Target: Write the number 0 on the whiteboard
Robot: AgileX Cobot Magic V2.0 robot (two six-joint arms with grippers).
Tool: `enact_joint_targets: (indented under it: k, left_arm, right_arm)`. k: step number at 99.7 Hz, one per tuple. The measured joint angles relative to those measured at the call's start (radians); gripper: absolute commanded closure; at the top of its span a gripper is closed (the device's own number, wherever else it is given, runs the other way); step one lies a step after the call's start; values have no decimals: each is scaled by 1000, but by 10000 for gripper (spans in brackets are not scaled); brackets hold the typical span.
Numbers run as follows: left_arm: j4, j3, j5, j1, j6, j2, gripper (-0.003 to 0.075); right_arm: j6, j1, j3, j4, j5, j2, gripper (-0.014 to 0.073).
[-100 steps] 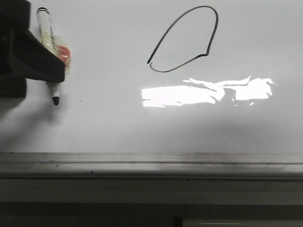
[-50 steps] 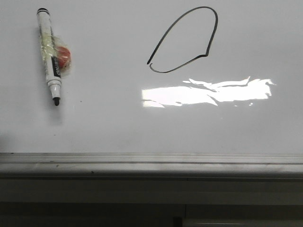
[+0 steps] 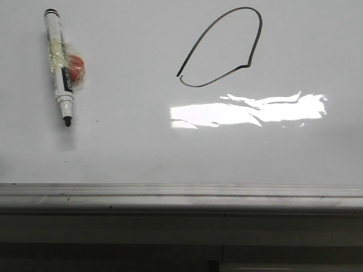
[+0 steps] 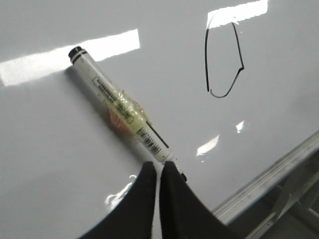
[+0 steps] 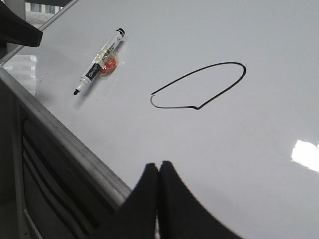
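Note:
The number 0 (image 3: 223, 50) is a thin black lopsided loop with a small gap on the whiteboard (image 3: 170, 153). It also shows in the left wrist view (image 4: 223, 55) and the right wrist view (image 5: 199, 85). A white marker (image 3: 59, 65) lies uncapped on the board at the left, with a red-orange piece (image 3: 75, 66) taped to it. My left gripper (image 4: 158, 165) is shut and empty, raised off to the left of the marker. My right gripper (image 5: 159, 165) is shut and empty near the board's front rail. Neither gripper shows in the front view.
A grey metal rail (image 3: 181, 195) runs along the board's near edge, with a drop beyond it. A bright white glare patch (image 3: 249, 110) lies below the loop. A dark shape (image 5: 17, 30) stands past the marker (image 5: 99, 60) in the right wrist view.
Earlier a dark gripper covered the marker's left side in the front view. It has withdrawn out of that view, leaving the marker lying free. The loop is unchanged.

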Motion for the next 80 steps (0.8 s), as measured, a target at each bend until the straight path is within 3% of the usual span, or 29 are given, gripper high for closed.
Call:
enact_joint_targets:
  k: [32, 52, 80]
  left_arm:
    - [4, 0, -227, 0, 9, 0, 740]
    - [4, 0, -215, 2, 11, 0, 740]
    - [4, 0, -47, 26, 12, -121, 740]
  right_arm:
    - [3, 0, 0, 4, -2, 0, 662]
    - [3, 0, 0, 4, -2, 0, 662]
    - [3, 0, 2, 4, -4, 0, 662]
